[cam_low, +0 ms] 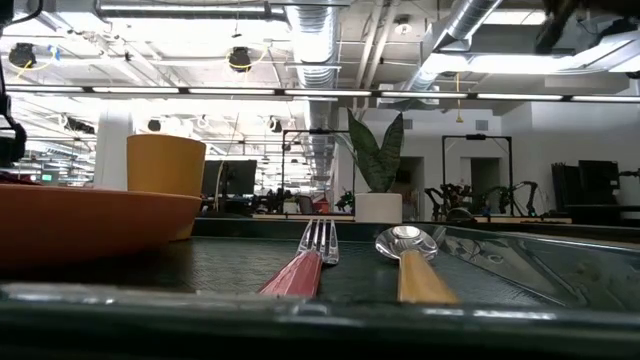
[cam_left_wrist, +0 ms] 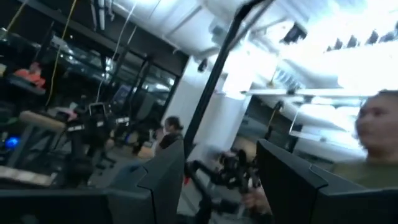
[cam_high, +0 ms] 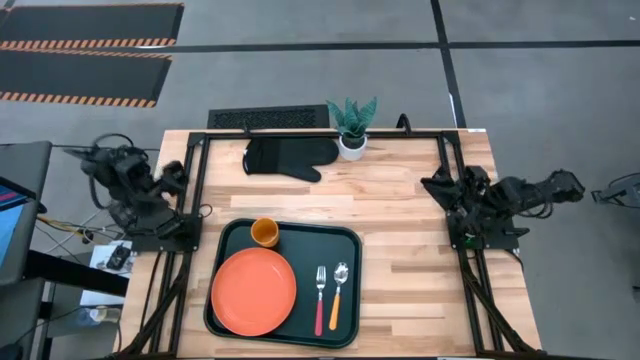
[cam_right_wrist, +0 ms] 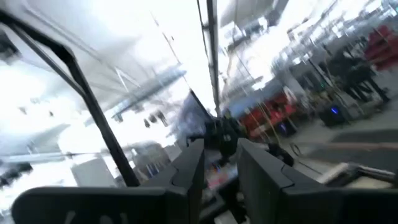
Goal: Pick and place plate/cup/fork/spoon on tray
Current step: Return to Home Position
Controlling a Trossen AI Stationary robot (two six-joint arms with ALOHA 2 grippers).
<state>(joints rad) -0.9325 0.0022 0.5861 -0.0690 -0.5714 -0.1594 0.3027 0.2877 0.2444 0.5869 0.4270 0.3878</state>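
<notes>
Since everything sits on the tray, both arms park folded at the table sides: left gripper far left, fingers spread, empty. Tray lower centre: plate, cup just above it, fork, spoon. Right gripper far right, fingers slightly apart, empty. Cup-plate contact unclear.

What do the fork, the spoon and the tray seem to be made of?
The fork: silvery tines with bright glints, likely polished metal; matte red handle, probably plastic. The spoon: shiny bowl mirroring the ceiling lights, likely metal; orange handle, plastic or painted wood, unclear. The tray: dark green with a dull, faintly textured floor, probably plastic.
</notes>
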